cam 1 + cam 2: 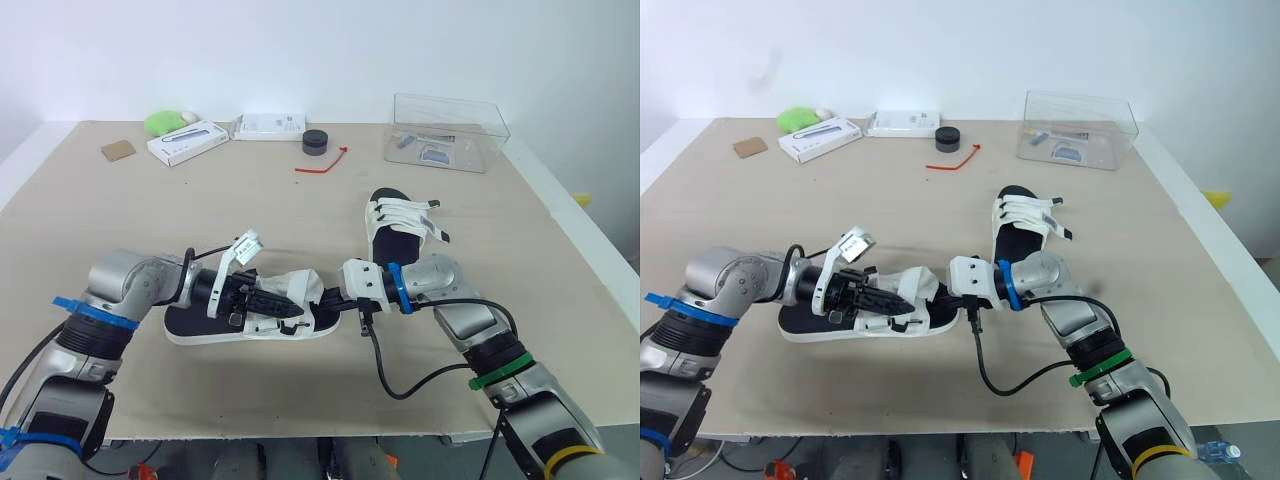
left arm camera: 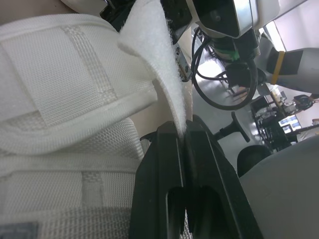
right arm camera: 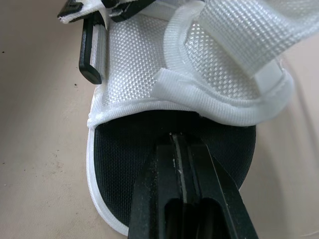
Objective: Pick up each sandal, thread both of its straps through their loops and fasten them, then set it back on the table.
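The sandal (image 1: 190, 322) being worked lies flat on the table (image 1: 150, 230), about 7 o'clock from the centre, with its toe pointing to 3 o'clock. One strap (image 2: 164, 84) is loose with its free end standing up. The left gripper (image 2: 185, 130) comes in from 9 o'clock and is clamped tight on that end. The right gripper (image 3: 175, 142) sits at the toe, fingers pressed together with no gap. I can't tell if it's pinning the sole or just resting there.

The second sandal (image 1: 398, 228) sits at roughly 1 o'clock from the first, untouched. Its straps look undone, with the loops sticking out at the side. My read is early on: both sandals' straps are left to thread and fasten.

The left wrist view actually shows the strap caught between the fingers, while from the head that's buried under the gripper. The right wrist view gives the toe strap and a black loop (image 3: 92, 55) up close. The head views give the layout, plus a clear box (image 1: 447, 132) out at the far 1 o'clock corner.
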{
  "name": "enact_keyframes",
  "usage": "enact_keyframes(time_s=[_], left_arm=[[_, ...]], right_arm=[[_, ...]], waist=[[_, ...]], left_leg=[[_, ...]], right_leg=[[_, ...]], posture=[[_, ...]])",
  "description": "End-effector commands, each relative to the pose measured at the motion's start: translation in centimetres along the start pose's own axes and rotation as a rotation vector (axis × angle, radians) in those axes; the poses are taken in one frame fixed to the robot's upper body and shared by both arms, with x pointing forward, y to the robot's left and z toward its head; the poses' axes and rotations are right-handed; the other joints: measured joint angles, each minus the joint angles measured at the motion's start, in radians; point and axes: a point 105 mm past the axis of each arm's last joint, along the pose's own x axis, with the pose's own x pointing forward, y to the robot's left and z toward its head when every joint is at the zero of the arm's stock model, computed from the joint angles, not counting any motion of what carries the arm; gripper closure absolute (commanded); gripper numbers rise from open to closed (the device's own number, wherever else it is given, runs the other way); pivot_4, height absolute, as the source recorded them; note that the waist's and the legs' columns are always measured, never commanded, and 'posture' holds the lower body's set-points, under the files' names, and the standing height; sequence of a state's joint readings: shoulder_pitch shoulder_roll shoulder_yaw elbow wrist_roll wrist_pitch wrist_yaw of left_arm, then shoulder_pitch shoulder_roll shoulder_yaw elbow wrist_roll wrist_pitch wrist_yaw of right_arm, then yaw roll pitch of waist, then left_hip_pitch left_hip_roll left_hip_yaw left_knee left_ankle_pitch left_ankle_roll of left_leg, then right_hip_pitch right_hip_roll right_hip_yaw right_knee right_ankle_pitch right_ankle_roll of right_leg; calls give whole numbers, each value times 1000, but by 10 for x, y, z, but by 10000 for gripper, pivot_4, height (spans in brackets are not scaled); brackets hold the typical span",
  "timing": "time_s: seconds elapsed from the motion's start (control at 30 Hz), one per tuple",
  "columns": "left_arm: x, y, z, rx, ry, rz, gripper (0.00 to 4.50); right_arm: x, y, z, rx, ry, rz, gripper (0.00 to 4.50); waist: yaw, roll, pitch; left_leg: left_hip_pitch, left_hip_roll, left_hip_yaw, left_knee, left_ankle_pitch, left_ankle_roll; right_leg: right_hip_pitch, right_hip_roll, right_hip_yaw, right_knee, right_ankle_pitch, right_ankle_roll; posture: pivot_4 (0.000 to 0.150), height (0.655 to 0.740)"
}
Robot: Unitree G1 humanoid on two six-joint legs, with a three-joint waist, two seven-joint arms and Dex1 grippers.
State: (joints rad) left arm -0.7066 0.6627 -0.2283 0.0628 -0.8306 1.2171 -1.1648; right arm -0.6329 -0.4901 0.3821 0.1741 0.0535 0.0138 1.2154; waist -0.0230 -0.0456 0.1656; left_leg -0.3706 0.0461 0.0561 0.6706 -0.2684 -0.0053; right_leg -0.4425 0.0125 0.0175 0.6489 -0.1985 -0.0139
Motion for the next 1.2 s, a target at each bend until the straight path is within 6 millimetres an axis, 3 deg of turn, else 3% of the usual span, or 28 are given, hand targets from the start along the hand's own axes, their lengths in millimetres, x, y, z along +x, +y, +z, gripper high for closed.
enact_keyframes(time_s=[0.03, 0.23, 0.8, 1.2], left_arm=[[0, 3, 23, 33, -69, 45, 44510], [-1, -3, 35, 37, -105, 34, 44510], [5, -1, 10, 16, 52, 62, 44510], [16, -5, 17, 88, 58, 50, 44510]], right_arm=[[-1, -2, -3, 3, 18, -16, 45000], [-1, -2, -4, 4, 19, -15, 45000], [-1, -4, -4, 1, 21, -22, 45000], [0, -5, -4, 0, 18, -24, 45000]], waist=[[0, 0, 0], [-1, 0, 0], [-1, 0, 0], [-1, 0, 0]], left_leg=[[0, 0, 0, 0, 0, 0], [0, 0, -1, 0, 0, 0], [0, 0, -1, 0, 0, 0], [0, 0, -1, 0, 0, 0]], right_leg=[[0, 0, 0, 0, 0, 0], [0, 0, 0, 0, 0, 0], [0, 0, 0, 0, 0, 0], [0, 0, 0, 0, 0, 0]], posture=[[1500, 7400], [1500, 7400], [1500, 7400], [1500, 7400]])
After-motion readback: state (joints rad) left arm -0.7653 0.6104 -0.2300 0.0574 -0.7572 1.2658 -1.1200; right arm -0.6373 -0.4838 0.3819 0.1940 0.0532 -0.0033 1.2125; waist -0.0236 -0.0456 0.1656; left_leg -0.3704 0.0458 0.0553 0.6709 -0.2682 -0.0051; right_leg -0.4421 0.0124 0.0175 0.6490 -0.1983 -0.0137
